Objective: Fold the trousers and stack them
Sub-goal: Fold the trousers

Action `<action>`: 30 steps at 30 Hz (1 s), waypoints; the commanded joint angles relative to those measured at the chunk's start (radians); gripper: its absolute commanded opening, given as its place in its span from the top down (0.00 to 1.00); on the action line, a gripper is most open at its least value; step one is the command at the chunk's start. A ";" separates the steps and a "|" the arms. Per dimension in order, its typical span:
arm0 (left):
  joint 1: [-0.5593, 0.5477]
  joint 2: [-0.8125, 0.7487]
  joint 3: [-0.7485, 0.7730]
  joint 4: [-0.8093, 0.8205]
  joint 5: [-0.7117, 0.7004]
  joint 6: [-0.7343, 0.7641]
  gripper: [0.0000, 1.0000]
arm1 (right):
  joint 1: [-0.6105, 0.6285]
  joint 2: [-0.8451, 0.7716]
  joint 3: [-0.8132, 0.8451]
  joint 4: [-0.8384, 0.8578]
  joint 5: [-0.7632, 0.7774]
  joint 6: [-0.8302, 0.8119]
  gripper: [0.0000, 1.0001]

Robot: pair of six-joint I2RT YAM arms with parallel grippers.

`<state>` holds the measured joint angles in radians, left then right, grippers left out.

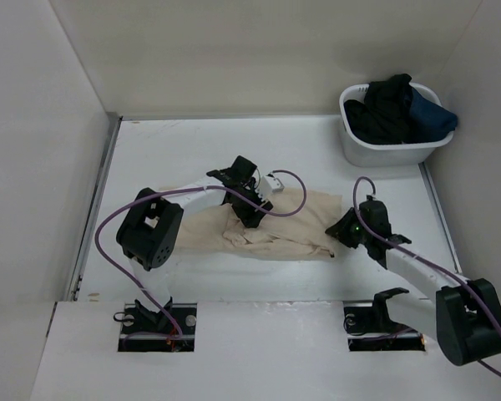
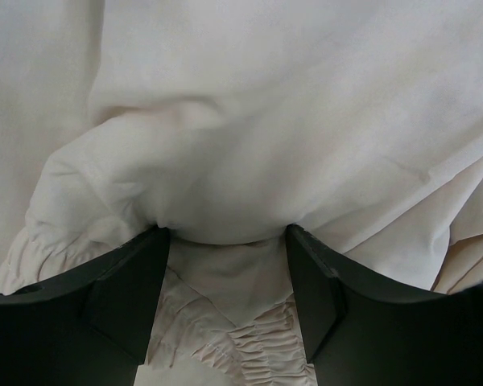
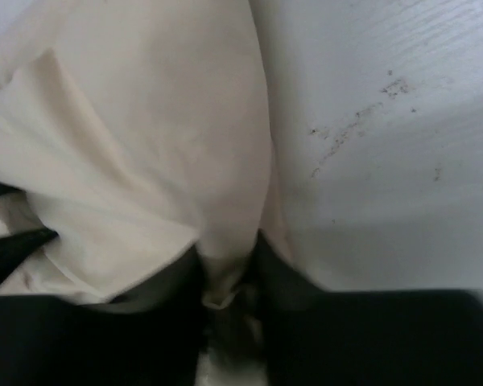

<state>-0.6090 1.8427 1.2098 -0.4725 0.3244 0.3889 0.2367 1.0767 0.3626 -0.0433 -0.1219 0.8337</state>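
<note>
The light beige trousers [image 1: 296, 219] lie crumpled across the middle of the table [image 1: 192, 146]. My left gripper [image 1: 252, 219] presses down on their middle. In the left wrist view its jaws [image 2: 229, 241] stand apart, with a rounded fold of the trousers [image 2: 266, 121] at the fingertips and a gathered elastic band between the fingers. My right gripper [image 1: 337, 230] is at the cloth's right edge. In the right wrist view its fingers [image 3: 229, 265] are closed on a narrow fold of the trousers [image 3: 145, 145], next to bare table [image 3: 386, 121].
A white basket [image 1: 376, 152] stands at the back right, holding black and dark-blue garments [image 1: 397, 109]. White walls enclose the table on the left, back and right. A purple cable loops over the left arm [image 1: 150, 230].
</note>
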 commanded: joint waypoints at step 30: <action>0.366 0.012 0.076 -0.149 -0.131 -0.082 0.40 | 0.618 0.559 1.287 -0.839 0.332 -0.436 1.00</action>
<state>-0.2649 1.8542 1.2667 -0.6189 0.2497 0.3439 0.7685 1.5497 1.5158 -0.8543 0.1875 0.3882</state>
